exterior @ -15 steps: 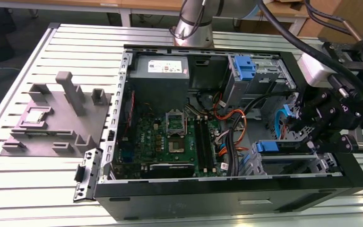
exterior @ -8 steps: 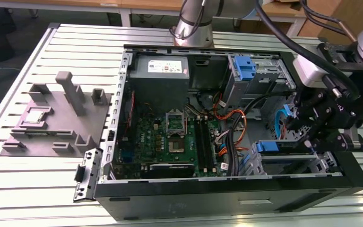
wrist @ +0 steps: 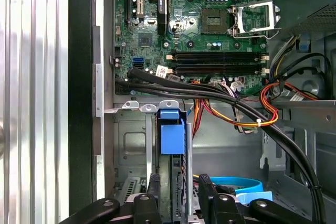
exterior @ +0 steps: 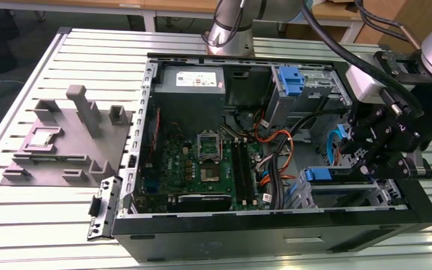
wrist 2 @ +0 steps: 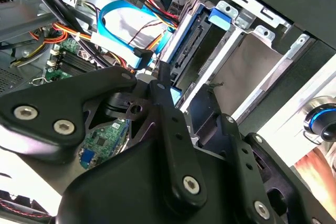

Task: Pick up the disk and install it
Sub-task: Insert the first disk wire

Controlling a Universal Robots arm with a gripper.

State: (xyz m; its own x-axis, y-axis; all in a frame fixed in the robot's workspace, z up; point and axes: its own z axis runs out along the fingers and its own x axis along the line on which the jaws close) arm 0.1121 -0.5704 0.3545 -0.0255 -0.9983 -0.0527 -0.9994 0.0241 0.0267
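Looks like a robotics lab or test workshop. Slotted aluminium worktop point(exterior: 51, 208) with a robot arm base point(exterior: 229, 34) standing on it, beyond the hand point(exterior: 372, 160). Opened desktop computer case point(exterior: 276, 230) around and below the hand (motherboard point(exterior: 201, 163) and cables point(exterior: 276, 140) laid bare). Well apart from the hand, a grey moulded fixture block point(exterior: 58, 146). Farther off still, wooden desks point(exterior: 171, 5).

The arm point(exterior: 231, 25) arches over to the exterior view's right, its gripper point(exterior: 379, 160) pointing down, jaws standing apart.
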